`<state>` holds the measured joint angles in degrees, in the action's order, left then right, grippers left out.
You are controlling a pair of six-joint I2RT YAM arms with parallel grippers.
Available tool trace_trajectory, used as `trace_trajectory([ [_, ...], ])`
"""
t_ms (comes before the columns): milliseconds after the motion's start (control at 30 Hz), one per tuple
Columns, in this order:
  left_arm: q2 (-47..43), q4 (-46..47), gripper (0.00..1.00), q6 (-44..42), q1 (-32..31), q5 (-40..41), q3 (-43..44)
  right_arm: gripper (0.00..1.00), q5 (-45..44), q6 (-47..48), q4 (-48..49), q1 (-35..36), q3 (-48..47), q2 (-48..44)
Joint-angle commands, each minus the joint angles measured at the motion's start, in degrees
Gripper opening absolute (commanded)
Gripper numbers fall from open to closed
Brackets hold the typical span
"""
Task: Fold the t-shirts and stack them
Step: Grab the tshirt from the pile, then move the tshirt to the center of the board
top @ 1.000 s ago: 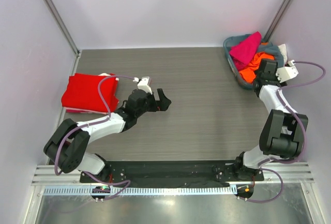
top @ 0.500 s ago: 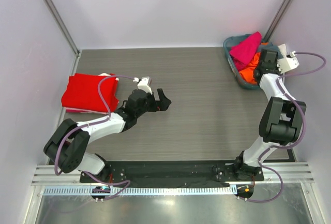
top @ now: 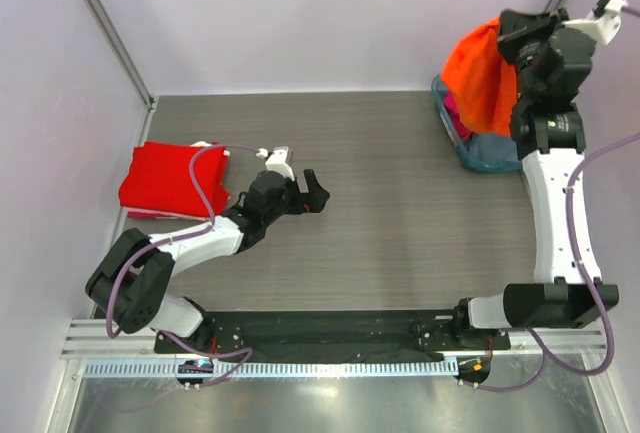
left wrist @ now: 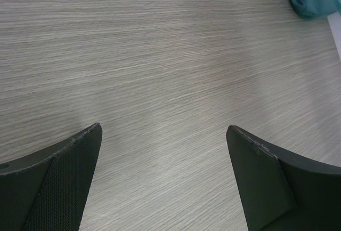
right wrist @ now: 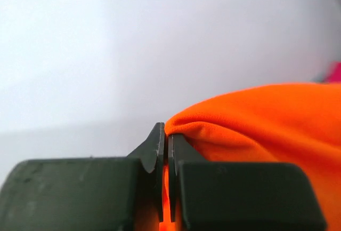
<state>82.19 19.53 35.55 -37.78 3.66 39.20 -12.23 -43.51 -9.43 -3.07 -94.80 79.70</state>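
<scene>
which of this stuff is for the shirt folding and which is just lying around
For the job: orange shirt, clamped in the right gripper; folded red shirt; magenta shirt in the basket.
Just there: basket, grey table.

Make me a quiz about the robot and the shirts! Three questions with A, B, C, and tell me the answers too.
1. Where is the folded red fabric t-shirt?
A) at the left side of the grey wood-grain table
B) in a drawer
C) on a chair

2. What colour is the soft t-shirt hanging from the right gripper?
A) green
B) bright orange
C) black

3. How is the left gripper?
A) shut on a sock
B) shut on a cup
C) open, holding nothing

Answers:
1 A: the top view shows it lying flat there.
2 B: orange cloth is pinched between the shut fingers.
3 C: its fingers stand apart over bare table.
</scene>
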Motion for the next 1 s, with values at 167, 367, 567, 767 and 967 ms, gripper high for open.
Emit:
trace_trajectory([
  [167,0.33,0.07,1.0,-1.54,-0.1,2.49,2.28,0.07,24.27,-5.45,4.16,2.02,-16.46,-4.02],
  [367,0.25,-0.02,1.0,-1.45,-0.1,2.58,2.37,1.0,17.77,-3.87,4.07,2.02,-15.33,-8.41],
  [567,0.86,-0.19,1.0,-1.45,-0.1,2.67,2.64,1.0,18.73,-3.07,3.29,2.02,-8.57,-12.55],
  [767,2.09,-0.02,1.0,-1.45,-0.1,1.35,3.07,1.0,27.34,-4.84,3.28,2.19,16.19,-18.7],
  [967,4.46,-0.19,1.0,-1.1,-0.1,-0.93,4.48,1.0,25.86,-1.94,2.4,5.26,40.55,-17.49],
])
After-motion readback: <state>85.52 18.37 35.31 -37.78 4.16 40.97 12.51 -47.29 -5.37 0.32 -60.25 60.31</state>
